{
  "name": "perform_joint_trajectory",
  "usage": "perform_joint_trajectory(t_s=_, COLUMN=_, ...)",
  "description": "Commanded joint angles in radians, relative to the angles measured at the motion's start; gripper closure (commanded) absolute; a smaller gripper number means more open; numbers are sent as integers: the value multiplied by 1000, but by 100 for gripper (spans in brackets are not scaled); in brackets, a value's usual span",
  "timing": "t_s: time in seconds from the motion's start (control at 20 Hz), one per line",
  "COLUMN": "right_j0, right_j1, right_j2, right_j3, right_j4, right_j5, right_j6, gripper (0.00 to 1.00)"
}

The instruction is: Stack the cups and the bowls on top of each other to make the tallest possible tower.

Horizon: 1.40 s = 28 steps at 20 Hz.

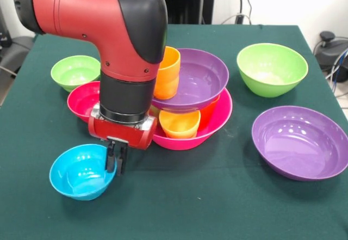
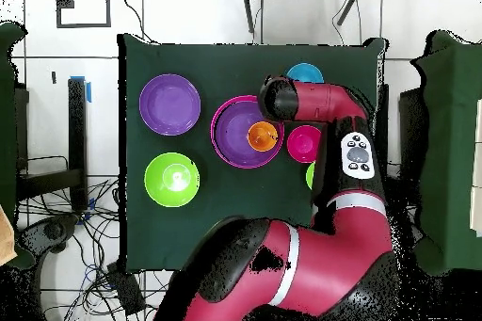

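The tower's base is the hot-pink bowl (image 1: 220,123). A yellow-orange cup (image 1: 180,124) and a red-orange cup (image 1: 209,115) stand in it. A purple bowl (image 1: 198,79) rests tilted on them and holds an orange cup (image 1: 167,74). The tower also shows in the overhead view (image 2: 235,124). The blue bowl (image 1: 81,170) sits on the table in front of the tower and also shows in the overhead view (image 2: 306,72). My gripper (image 1: 116,161) is down at its right rim, one finger inside and one outside, shut on the rim. The green cup is mostly hidden.
The red bowl (image 1: 81,101) and the small light-green bowl (image 1: 73,71) sit behind my wrist. The medium light-green bowl (image 1: 272,68) and a second purple bowl (image 1: 299,142) lie to the right. My arm hangs over the tower's left side.
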Motion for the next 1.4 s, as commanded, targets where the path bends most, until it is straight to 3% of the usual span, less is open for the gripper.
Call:
perform_joint_trajectory(t_s=0.05, right_j0=31, right_j1=49, right_j2=30, right_j3=-26, right_j4=11, right_j5=-18, right_j6=95, gripper=100)
perform_joint_trajectory(t_s=0.45, right_j0=31, right_j1=-5, right_j2=40, right_j3=-16, right_j4=62, right_j5=91, right_j6=57, gripper=100)
perform_joint_trajectory(t_s=0.9, right_j0=53, right_j1=-221, right_j2=-5, right_j3=-20, right_j4=137, right_j5=397, right_j6=14, gripper=100)
perform_joint_trajectory(t_s=1.1, right_j0=60, right_j1=-267, right_j2=-17, right_j3=-30, right_j4=156, right_j5=476, right_j6=35, gripper=100)
perform_joint_trajectory(t_s=1.4, right_j0=43, right_j1=-360, right_j2=-14, right_j3=11, right_j4=195, right_j5=509, right_j6=39, gripper=100)
